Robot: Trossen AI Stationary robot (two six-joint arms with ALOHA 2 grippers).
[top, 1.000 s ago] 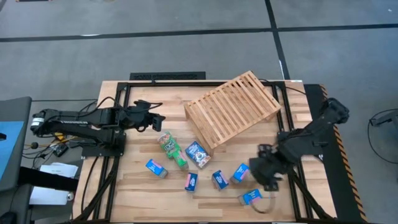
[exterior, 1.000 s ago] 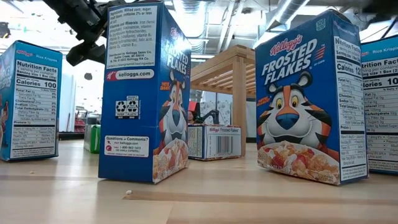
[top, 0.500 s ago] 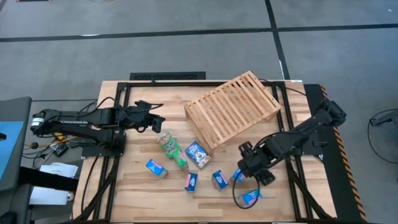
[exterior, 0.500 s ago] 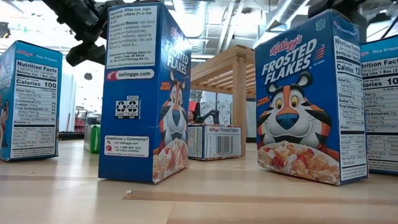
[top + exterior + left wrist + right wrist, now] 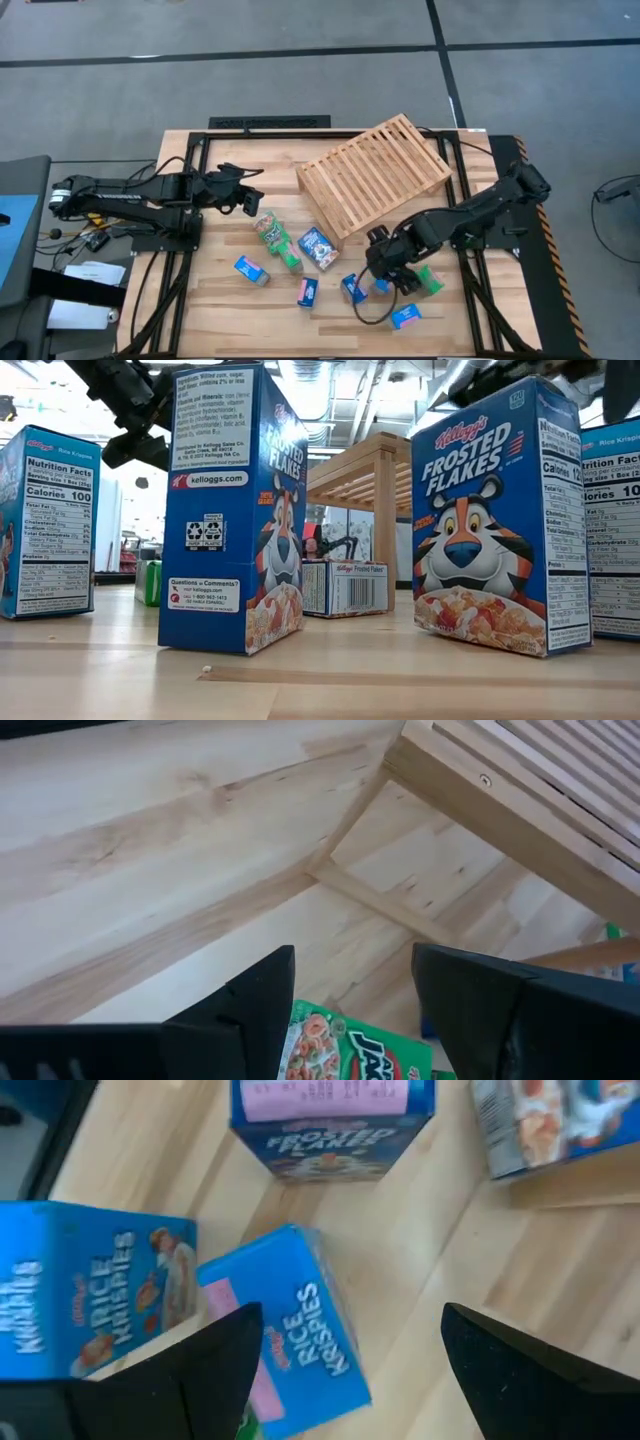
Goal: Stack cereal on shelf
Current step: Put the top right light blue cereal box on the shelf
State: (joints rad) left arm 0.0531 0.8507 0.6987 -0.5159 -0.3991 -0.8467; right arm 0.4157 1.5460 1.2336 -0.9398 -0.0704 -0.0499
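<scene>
1. The left gripper point(image 5: 252, 199) is hovering well to the left of the shelf point(image 5: 372, 173), its two dark matte fingers point(image 5: 250, 1010) standing apart with nothing between them; the left wrist view is showing bare pale wood and a green printed carton in that gap.
2. A green cereal box point(image 5: 268, 229) is lying flat on the plank tabletop point(image 5: 200, 300), below and left of the shelf's lower corner, with a second green box point(image 5: 289, 255) just beside it.
3. A larger blue cardboard box point(image 5: 318, 247) is lying face up just below the shelf's lower corner.
4. A small blue box point(image 5: 251, 270) and a pink-topped box point(image 5: 307, 292) are sitting farther below the shelf, toward the table's near edge.
5. The shelf, a rectangular rack of thin parallel light-wood slats, is standing level on its legs, turned at an angle, near the table's far edge, with no box on it.
6. The right gripper point(image 5: 384, 268) is hanging below the shelf's lower right side, its dark fingers point(image 5: 200, 1380) spread wide over a glossy blue Rice Krispies box point(image 5: 295, 1330), not clamping it.
7. Another blue box point(image 5: 405, 316) is lying farthest below the shelf, near the table's front edge.
</scene>
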